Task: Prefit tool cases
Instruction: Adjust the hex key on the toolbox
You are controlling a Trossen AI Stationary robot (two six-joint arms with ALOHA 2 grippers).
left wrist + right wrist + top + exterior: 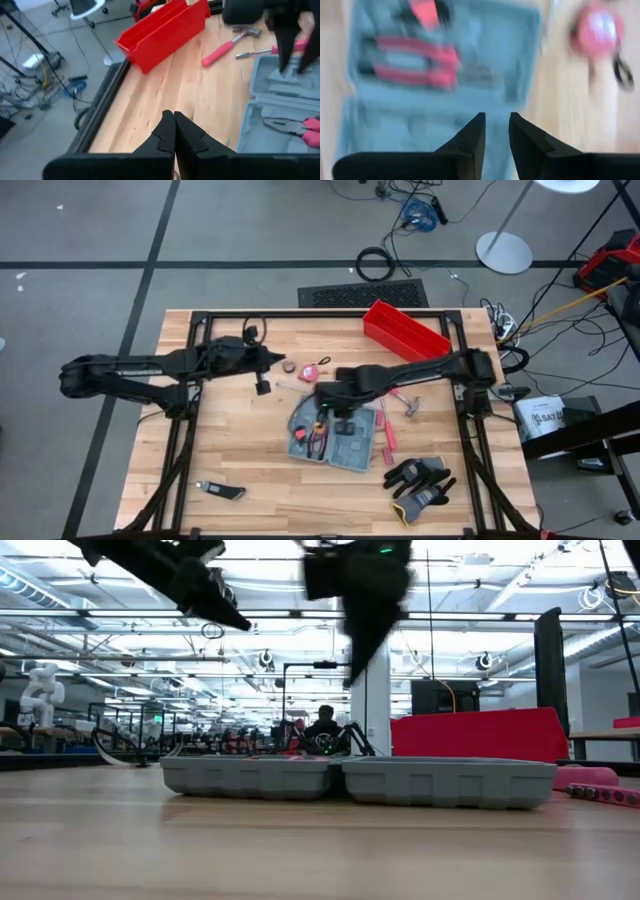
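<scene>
The grey-blue tool case [335, 430] lies open and flat on the wooden table, both halves up. It also shows in the low view [360, 780]. Red-handled pliers [415, 65] lie in one half. My right gripper [325, 405] hangs above the case with its fingers a narrow gap apart [497, 122], holding nothing. It is clear of the case in the low view [352, 670]. My left gripper [174, 120] is shut and empty, above bare table left of the case [275, 360].
A red open bin [405, 330] stands at the far edge. A pink hammer [405, 402] and pink screwdrivers [385, 435] lie right of the case. A pink tape measure [308, 370] lies beyond it. Gloves [420, 480] lie at the near right, and a knife [220, 490] at the near left.
</scene>
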